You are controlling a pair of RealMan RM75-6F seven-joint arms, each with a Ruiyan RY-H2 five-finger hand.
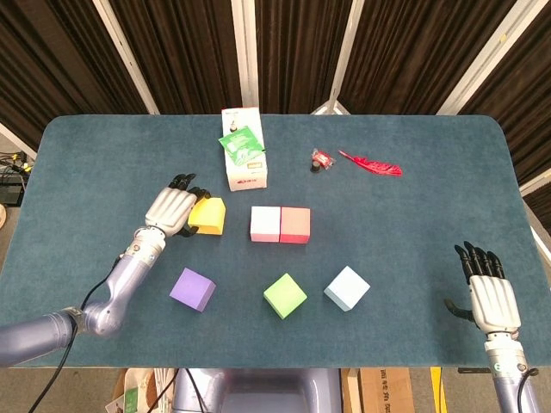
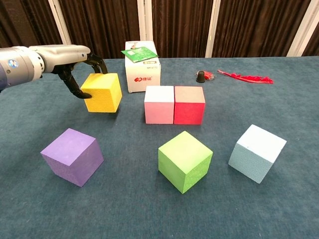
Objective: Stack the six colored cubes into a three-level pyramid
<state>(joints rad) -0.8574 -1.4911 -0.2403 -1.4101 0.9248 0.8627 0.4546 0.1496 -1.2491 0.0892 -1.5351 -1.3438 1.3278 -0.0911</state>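
My left hand (image 1: 175, 207) (image 2: 79, 63) grips the yellow cube (image 1: 208, 216) (image 2: 102, 92), just left of the pink cube (image 1: 264, 224) (image 2: 159, 104). The pink cube touches the red cube (image 1: 295, 224) (image 2: 189, 104) on its right. Nearer me lie the purple cube (image 1: 192, 289) (image 2: 73, 156), the green cube (image 1: 285, 295) (image 2: 185, 160) and the light blue cube (image 1: 347, 287) (image 2: 257, 152), each apart from the others. My right hand (image 1: 488, 291) hovers open at the table's near right corner, holding nothing.
A white box (image 1: 244, 160) (image 2: 143, 72) with a green packet on top stands behind the cubes. A small black-and-red item (image 1: 319, 160) (image 2: 201, 76) and a red feather (image 1: 372, 164) (image 2: 247, 78) lie at the back right. Dark curtains hang behind the table.
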